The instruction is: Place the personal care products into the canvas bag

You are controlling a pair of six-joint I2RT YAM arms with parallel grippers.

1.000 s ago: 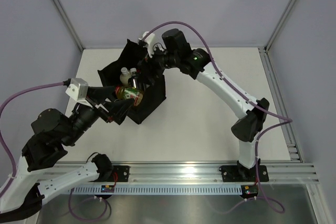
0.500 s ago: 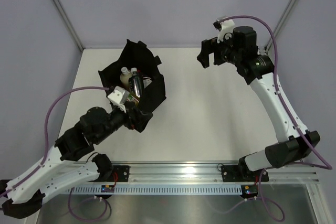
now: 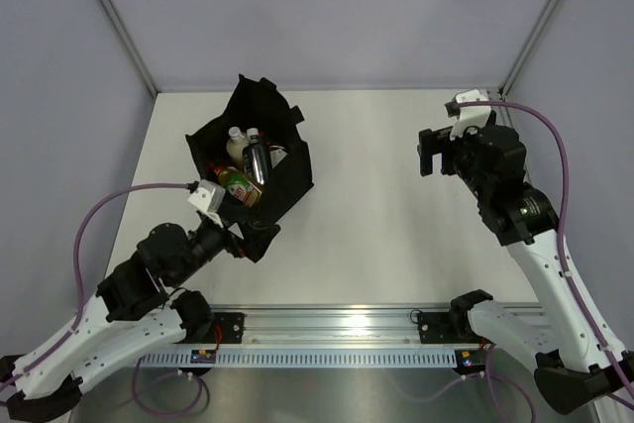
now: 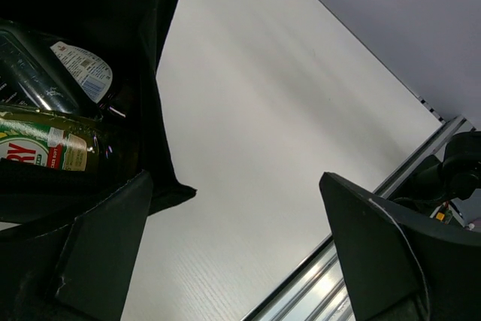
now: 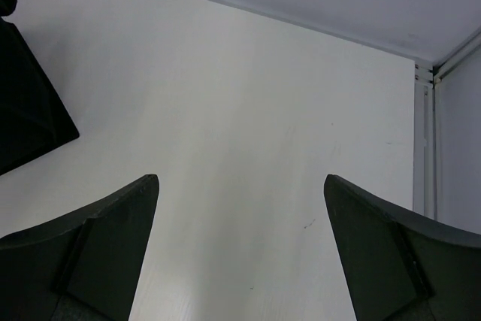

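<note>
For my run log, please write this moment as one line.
left hand: open, empty, beside canvas bag | right hand: open, empty, apart from bag | bottles: inside bag

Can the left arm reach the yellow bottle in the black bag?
Probably yes. The left pincer hangs open right beside the bag, whose top is open, and the yellow bottle lies uncovered near that side.
</note>
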